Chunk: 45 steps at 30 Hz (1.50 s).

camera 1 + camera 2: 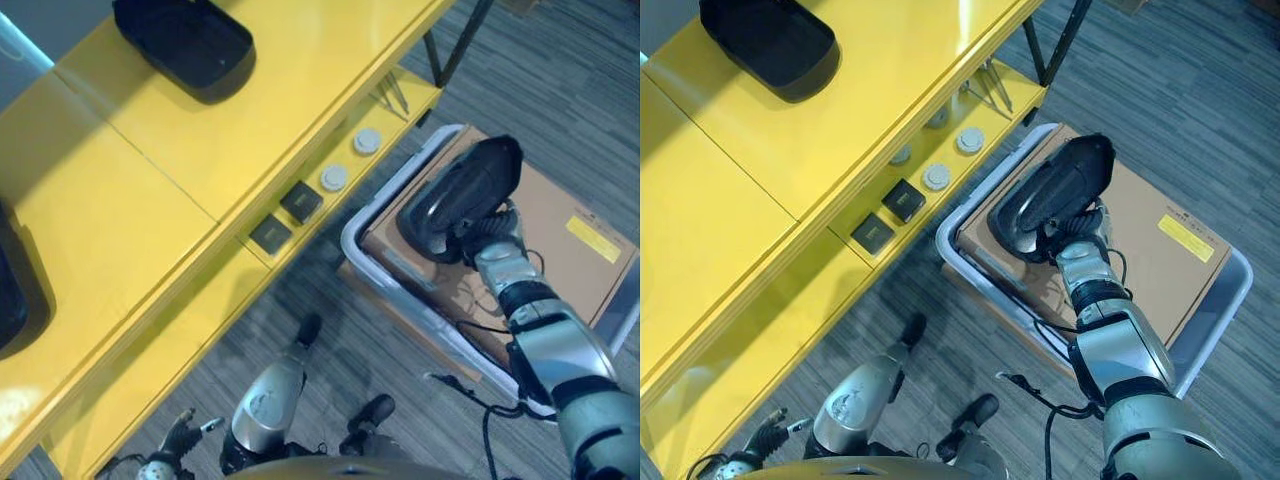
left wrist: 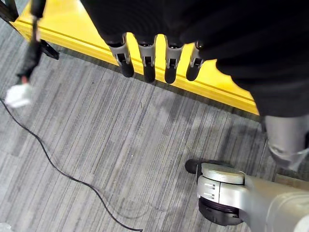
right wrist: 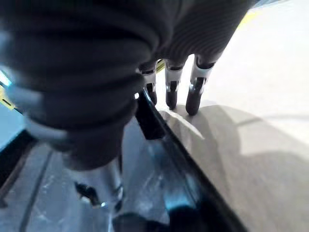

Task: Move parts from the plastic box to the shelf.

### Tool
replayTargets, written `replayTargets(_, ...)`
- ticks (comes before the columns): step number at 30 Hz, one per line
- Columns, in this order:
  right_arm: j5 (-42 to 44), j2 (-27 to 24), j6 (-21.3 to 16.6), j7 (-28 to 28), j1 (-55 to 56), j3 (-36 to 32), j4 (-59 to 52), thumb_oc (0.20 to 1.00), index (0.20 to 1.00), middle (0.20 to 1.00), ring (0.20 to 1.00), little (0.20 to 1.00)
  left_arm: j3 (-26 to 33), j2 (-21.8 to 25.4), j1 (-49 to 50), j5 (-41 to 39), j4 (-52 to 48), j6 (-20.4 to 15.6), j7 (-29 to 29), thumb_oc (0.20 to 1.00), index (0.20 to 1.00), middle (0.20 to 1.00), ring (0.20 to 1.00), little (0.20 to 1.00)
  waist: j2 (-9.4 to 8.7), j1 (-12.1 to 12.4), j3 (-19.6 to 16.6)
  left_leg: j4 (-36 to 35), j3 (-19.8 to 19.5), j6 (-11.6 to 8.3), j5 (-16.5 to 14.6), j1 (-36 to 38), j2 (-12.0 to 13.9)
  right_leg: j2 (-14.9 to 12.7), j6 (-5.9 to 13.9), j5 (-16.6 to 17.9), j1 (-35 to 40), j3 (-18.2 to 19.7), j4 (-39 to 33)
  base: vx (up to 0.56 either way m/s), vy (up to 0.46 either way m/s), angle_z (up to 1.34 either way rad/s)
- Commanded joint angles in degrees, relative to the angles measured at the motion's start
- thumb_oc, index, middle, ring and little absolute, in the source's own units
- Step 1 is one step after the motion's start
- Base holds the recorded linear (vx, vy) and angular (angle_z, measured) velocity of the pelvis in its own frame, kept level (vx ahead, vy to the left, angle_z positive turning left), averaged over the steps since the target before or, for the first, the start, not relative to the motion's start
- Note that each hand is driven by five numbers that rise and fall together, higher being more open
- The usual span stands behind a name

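A black, tray-like plastic part (image 1: 460, 195) hangs tilted above the plastic box (image 1: 385, 195), which stands on the floor with a brown cardboard sheet (image 1: 570, 250) inside. My right hand (image 3: 172, 89) is closing on the part's rim (image 3: 164, 159), fingers still spread over its edge, and the part hides most of the hand from the head camera. The yellow shelf (image 1: 250, 130) stands to the left of the box. My left hand (image 1: 178, 432) hangs low beside the shelf's lower board, its fingers (image 2: 147, 60) relaxed and holding nothing.
A black tray (image 1: 185, 40) lies on the shelf top at the back. Another dark thing (image 1: 10, 290) sits at its left edge. The lower board carries two black square parts (image 1: 301, 202) and four white round parts (image 1: 334, 177). Grey carpet lies between shelf and box.
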Motion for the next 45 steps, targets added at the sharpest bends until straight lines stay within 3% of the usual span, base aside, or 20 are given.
replayTargets(1,0.84,-1.86,1.39,1.99,4.89,3.26,2.74,0.200,0.200,0.200,0.200,0.200,-1.71,2.09,1.23,-1.73,0.79,-0.88,-0.02,1.000,1.000,1.000,1.000,1.000,1.37,0.51,-1.07,3.29,-1.50,-0.57,-6.86,-1.40,2.36,-4.38,2.73,-0.02,-8.07,4.53,7.44,-0.03,-0.056,0.05)
replayTargets(6,2.33,-1.99,0.03,2.24,5.14,2.98,3.02,0.200,0.200,0.200,0.200,0.200,-1.83,2.72,0.60,-1.95,0.64,-1.31,0.42,1.000,1.000,1.000,1.000,1.000,0.53,0.52,-0.55,3.46,-1.54,-0.50,-7.01,-1.84,2.56,-3.93,2.70,0.21,-8.45,4.61,7.33,-0.02,-0.063,0.05)
replayTargets(9,2.58,-2.34,-1.02,2.70,5.07,3.04,2.26,0.291,0.291,0.291,0.291,0.291,-1.78,3.11,0.58,-1.90,0.11,-1.53,0.64,1.000,1.000,1.000,1.000,1.000,0.18,0.45,-0.60,3.36,-1.48,-0.55,-7.07,-1.69,2.70,-3.61,2.69,0.19,-8.27,4.63,7.06,-0.01,-0.069,0.00)
replayTargets(14,2.88,-2.64,-1.75,2.82,6.03,2.64,0.87,0.300,0.300,0.300,0.300,0.300,-1.87,3.33,0.96,-1.62,-0.46,-1.59,1.19,1.000,1.000,1.000,1.000,1.000,-0.01,0.00,-1.48,2.82,-1.23,-0.61,-7.24,-0.72,2.99,-3.24,2.74,-0.02,-7.74,4.68,6.77,0.01,-0.055,-0.01)
replayTargets(17,3.26,-2.81,-1.93,2.84,7.08,2.30,-0.53,0.347,0.347,0.347,0.347,0.347,-2.02,3.20,1.57,-1.03,-0.68,-2.14,1.87,1.000,1.000,1.000,1.000,1.000,0.15,-0.54,-2.56,2.09,-0.80,-0.80,-7.20,0.75,3.30,-2.93,2.65,-0.34,-6.75,4.63,6.45,0.02,-0.055,-0.05)
replayTargets(22,2.91,-3.10,-3.30,3.06,9.00,1.38,-3.18,0.344,0.344,0.344,0.344,0.344,-1.27,2.64,2.49,-4.32,-0.95,-5.02,1.44,1.000,1.000,1.000,1.000,1.000,0.58,-1.44,-4.91,1.08,-0.10,-1.27,-7.14,3.45,4.09,-2.72,2.33,-0.60,-4.74,4.32,5.83,0.04,-0.064,-0.08)
replayTargets(23,2.87,-3.07,-2.61,2.60,10.24,1.06,-6.75,0.325,0.325,0.325,0.325,0.325,0.15,2.54,2.60,-8.96,-2.71,-6.30,-0.79,1.000,1.000,1.000,1.000,1.000,0.60,-2.01,-6.53,0.25,0.35,-1.58,-6.93,5.16,4.56,-2.51,2.19,-0.63,-3.37,4.17,5.27,0.09,-0.115,-0.05)
replayTargets(26,3.54,-2.96,-2.39,1.69,12.04,0.25,-11.00,0.282,0.282,0.282,0.282,0.282,2.00,2.64,2.72,-13.02,-7.13,-7.11,-4.07,1.000,1.000,1.000,1.000,1.000,0.54,-2.46,-7.99,-0.66,0.68,-1.89,-6.67,6.84,5.01,-2.24,2.06,-0.56,-1.94,3.95,4.70,0.08,-0.110,-0.06)
replayTargets(31,3.88,-1.87,0.05,-1.24,18.90,-3.88,-23.44,0.272,0.272,0.272,0.272,0.272,4.25,4.66,3.52,-18.23,-28.94,0.27,-11.04,1.000,1.000,1.000,1.000,1.000,0.53,-3.25,-11.40,-2.59,1.27,-2.35,-6.35,10.77,6.18,-1.51,1.53,-0.38,1.49,3.73,3.32,0.10,-0.128,-0.03)
replayTargets(34,2.59,-0.84,0.57,-1.34,22.57,-5.86,-29.08,0.206,0.206,0.206,0.206,0.206,4.05,5.77,3.10,-22.79,-39.94,5.82,-14.68,1.000,1.000,1.000,1.000,1.000,0.86,-4.27,-13.13,-3.46,2.01,-2.45,-6.10,12.87,6.80,-0.91,1.19,-0.33,3.24,4.23,2.65,0.09,-0.078,-0.11)
replayTargets(40,0.34,0.35,0.40,-0.26,25.65,-6.55,-34.71,0.266,0.266,0.266,0.266,0.266,1.80,4.64,-1.18,-29.96,-48.58,11.07,-18.60,1.000,1.000,1.000,1.000,1.000,0.88,-6.85,-15.09,-4.47,3.69,-2.69,-5.43,14.71,7.66,-0.06,0.83,-0.31,4.55,5.13,1.78,0.04,-0.064,-0.16)
replayTargets(42,-0.61,0.72,0.50,0.42,26.22,-6.01,-36.35,0.253,0.253,0.253,0.253,0.253,0.59,3.71,-4.01,-32.36,-51.02,14.22,-18.03,1.000,1.000,1.000,1.000,1.000,0.76,-8.15,-15.64,-4.55,4.71,-2.81,-5.38,15.24,8.10,0.16,0.80,-0.27,4.77,5.64,1.55,0.03,-0.066,-0.12)
replayTargets(43,-1.05,0.88,0.78,1.03,26.09,-5.49,-37.18,0.200,0.200,0.200,0.200,0.200,-0.78,3.23,-6.43,-33.35,-52.10,16.45,-17.34,1.000,1.000,1.000,1.000,1.000,0.69,-9.24,-16.04,-4.56,5.53,-2.94,-5.39,15.61,8.42,0.31,0.82,-0.21,4.84,6.13,1.39,0.03,-0.054,-0.16)
replayTargets(45,-0.77,1.11,0.62,2.55,25.36,-4.46,-37.67,0.200,0.200,0.200,0.200,0.200,-2.62,2.45,-10.38,-34.15,-52.21,19.51,-15.44,1.000,1.000,1.000,1.000,1.000,0.63,-10.83,-16.48,-4.66,6.78,-3.08,-5.43,16.24,8.84,0.51,0.85,-0.05,4.96,6.88,1.07,0.03,-0.039,-0.32)
